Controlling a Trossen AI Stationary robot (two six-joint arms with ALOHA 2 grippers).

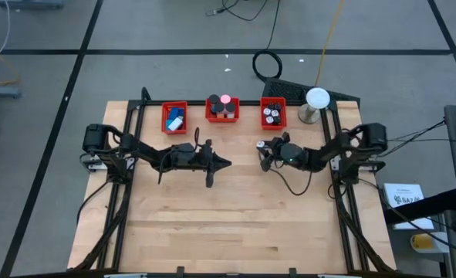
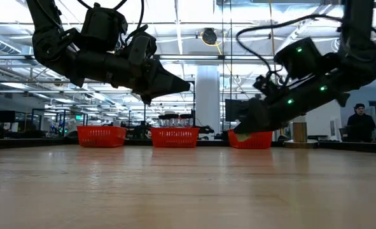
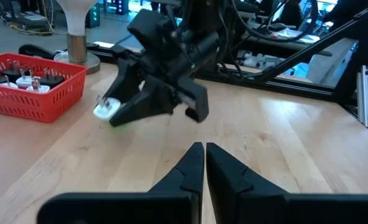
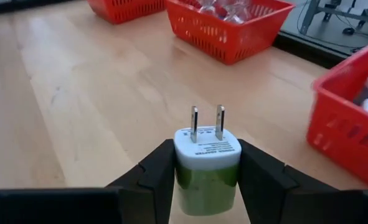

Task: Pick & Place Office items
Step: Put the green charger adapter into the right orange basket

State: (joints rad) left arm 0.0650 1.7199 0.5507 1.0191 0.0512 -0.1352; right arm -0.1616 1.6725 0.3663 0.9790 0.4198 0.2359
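My right gripper (image 4: 207, 180) is shut on a small white and green plug adapter (image 4: 207, 163) with two metal prongs (image 4: 207, 122). It hovers over the wood just in front of the right red bin (image 1: 273, 113). From the left wrist view the adapter (image 3: 106, 110) shows as a white bit at the end of that gripper (image 3: 118, 112). My left gripper (image 1: 228, 162) is shut on nothing and hangs above the table's middle (image 3: 203, 155). Other office items lie in the red bins: blue blocks in the left bin (image 1: 174, 117), and clear bottles with black caps and one with a pink cap in the middle bin (image 1: 221, 110). My right gripper pinches the adapter's body between its two fingers (image 4: 152, 171), on two opposite sides (image 4: 179, 163). The fingers point toward the table's left, slanting a little down. The prongs stick out ahead of the fingertips. The adapter is lifted clear of the table.
Three red bins stand in a row along the table's far edge. A white round dome lamp (image 1: 317, 99) stands at the far right corner. The wide wooden tabletop (image 1: 228, 224) stretches toward the near edge. A person (image 2: 361, 121) stands in the room beyond.
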